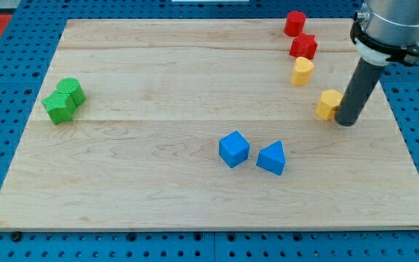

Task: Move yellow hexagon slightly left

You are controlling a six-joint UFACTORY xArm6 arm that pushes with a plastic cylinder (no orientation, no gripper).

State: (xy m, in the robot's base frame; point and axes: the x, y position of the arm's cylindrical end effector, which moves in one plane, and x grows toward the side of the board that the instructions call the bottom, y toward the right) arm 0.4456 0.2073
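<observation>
The yellow hexagon (329,103) lies at the view's right side of the wooden board. My tip (346,122) stands right beside it on its right, touching or nearly touching its right face. A second yellow block (302,71), rounded in shape, lies up and to the left of the hexagon.
A red cylinder (294,23) and a red block (303,46) sit near the view's top right. A blue cube (233,148) and a blue triangular block (272,158) lie at the lower middle. Two green blocks (63,101) sit together at the left. The board's right edge (406,138) is close to my tip.
</observation>
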